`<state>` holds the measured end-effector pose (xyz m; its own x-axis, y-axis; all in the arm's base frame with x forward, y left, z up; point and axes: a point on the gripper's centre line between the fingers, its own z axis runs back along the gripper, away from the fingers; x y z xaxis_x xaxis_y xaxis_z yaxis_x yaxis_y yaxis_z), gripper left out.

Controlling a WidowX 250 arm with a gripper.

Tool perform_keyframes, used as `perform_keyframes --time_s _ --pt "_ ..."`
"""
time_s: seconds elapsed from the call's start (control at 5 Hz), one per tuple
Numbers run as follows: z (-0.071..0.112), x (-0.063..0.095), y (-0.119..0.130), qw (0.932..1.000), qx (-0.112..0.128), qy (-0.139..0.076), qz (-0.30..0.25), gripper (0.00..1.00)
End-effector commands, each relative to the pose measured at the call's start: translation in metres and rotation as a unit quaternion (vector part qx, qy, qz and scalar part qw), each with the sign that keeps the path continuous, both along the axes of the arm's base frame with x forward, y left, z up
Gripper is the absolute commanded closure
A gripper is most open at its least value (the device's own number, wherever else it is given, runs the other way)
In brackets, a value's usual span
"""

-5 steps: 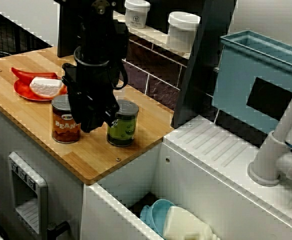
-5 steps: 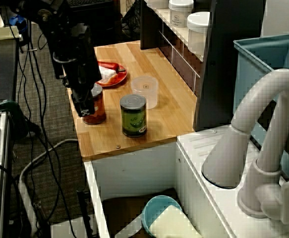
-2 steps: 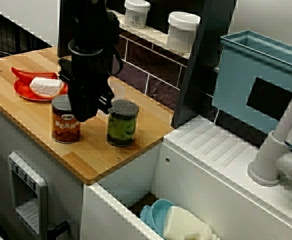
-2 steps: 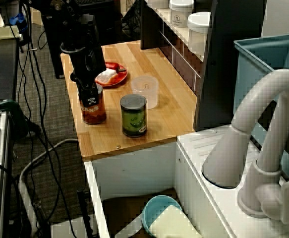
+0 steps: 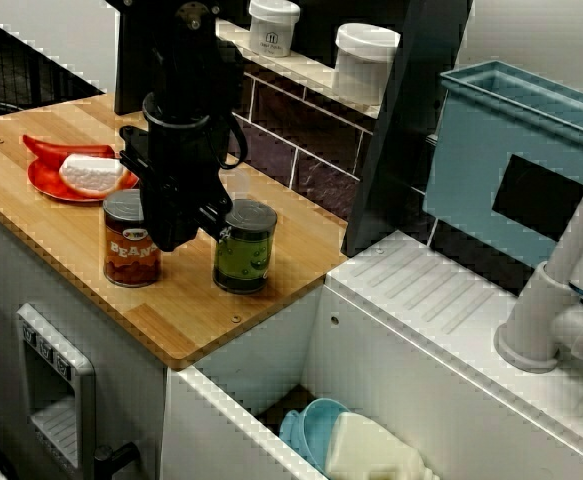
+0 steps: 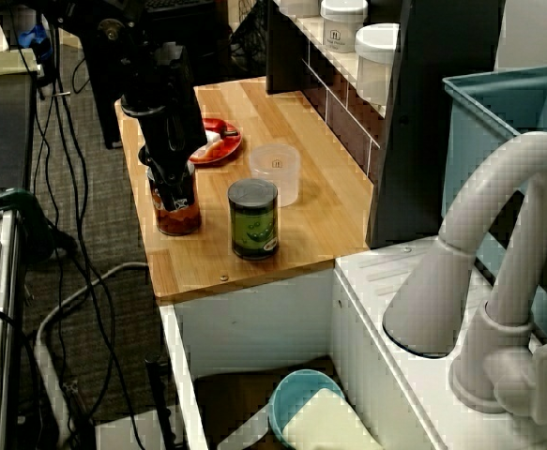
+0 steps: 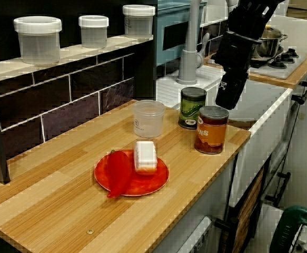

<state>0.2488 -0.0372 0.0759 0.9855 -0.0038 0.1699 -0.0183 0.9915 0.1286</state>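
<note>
My black gripper (image 7: 227,101) hangs low beside a red-brown beans can (image 7: 211,129) near the wooden counter's front edge. In the view from over the sink, its tip (image 6: 173,190) sits below the can's top (image 6: 177,214); I cannot tell whether it touches. In the view from the counter's front, the gripper (image 5: 171,236) hides part of that can (image 5: 129,248). Whether the fingers are open or shut is not visible. A green can (image 5: 244,248) stands close to the right, and a clear plastic cup (image 7: 148,118) stands behind it.
A red plate (image 7: 154,182) with a red pepper and a white block lies further along the counter. Lidded jars (image 7: 37,39) line the tiled shelf. Past the counter's end are a sink holding a blue bowl (image 5: 311,425), a faucet (image 6: 498,281) and a blue rack (image 5: 511,170).
The gripper moved from low between the two cans slightly toward the beans can. The cans, cup and plate have not moved.
</note>
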Motion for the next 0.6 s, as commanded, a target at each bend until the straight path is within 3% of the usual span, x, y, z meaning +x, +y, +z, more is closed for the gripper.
perform_keyframes --time_s 0.0,0.4 --pt "0.0044 0.0084 -0.0033 0.9999 0.003 -0.014 0.001 1.00" --pt "0.0049 0.0099 0.0023 0.9999 -0.005 -0.014 0.007 1.00"
